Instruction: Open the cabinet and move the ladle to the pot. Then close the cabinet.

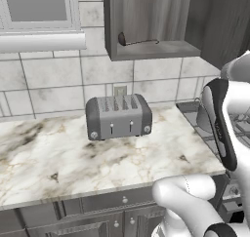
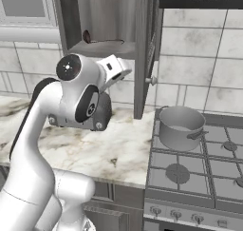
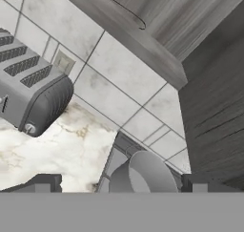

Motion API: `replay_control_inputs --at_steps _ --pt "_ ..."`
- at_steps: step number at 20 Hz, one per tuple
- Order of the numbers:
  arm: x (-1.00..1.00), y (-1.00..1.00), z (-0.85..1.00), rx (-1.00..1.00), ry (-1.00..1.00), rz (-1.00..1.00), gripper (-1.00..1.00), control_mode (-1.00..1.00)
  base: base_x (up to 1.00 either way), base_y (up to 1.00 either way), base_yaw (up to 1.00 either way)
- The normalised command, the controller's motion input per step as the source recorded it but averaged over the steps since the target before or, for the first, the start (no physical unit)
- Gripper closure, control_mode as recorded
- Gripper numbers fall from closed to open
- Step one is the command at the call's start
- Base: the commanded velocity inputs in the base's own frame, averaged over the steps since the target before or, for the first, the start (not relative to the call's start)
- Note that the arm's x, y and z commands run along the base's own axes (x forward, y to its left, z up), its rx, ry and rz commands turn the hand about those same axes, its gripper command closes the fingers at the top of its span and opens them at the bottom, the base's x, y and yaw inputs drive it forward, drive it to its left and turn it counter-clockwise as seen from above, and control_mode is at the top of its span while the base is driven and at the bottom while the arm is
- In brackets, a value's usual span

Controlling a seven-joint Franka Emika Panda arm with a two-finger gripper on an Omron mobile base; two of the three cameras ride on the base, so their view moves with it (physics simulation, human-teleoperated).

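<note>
Marble worktop (image 1: 58, 153) runs beneath a pale tiled wall, with a grey four-slot toaster (image 1: 118, 116) standing near the back. Above it the cabinet (image 1: 146, 24) hangs with its door (image 2: 144, 49) swung wide, the knob showing at the door's edge in the right base view. On the cabinet's bottom shelf lies the ladle (image 1: 134, 40), dark bowl toward the left, thin handle stretching right.

From the right base view the stove (image 2: 199, 173) comes into full sight, with the pot (image 2: 180, 126) on a rear burner, just right of the open door; the left base view catches only a sliver of that pot behind the arm. From the hand view, rolled sideways, the toaster's end, the pot's rim (image 3: 145, 171) and the shelf's underside appear, with just the ladle's handle tip showing above.

The end effector (image 3: 121, 182) is released, its two dark fingertips (image 3: 40, 182) spread far apart with nothing between them. In the base views its fingers are hidden behind the arm's own body.
</note>
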Motion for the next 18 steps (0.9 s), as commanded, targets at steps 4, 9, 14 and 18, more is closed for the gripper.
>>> replay_control_inputs --at_steps 4,9,14,18 --pt "0.06 0.59 0.0 0.0 0.0 0.06 -1.0 -1.0 0.0 0.0 0.0" --pt "-0.17 0.46 -0.02 0.0 0.0 0.15 -1.0 -1.0 0.0 0.0 0.0" --pt "0.07 0.54 0.02 0.02 0.0 0.09 -1.0 -1.0 0.0 0.0 0.0" --pt "0.42 0.57 0.23 0.06 0.0 0.01 -1.0 -1.0 0.0 0.0 0.0"
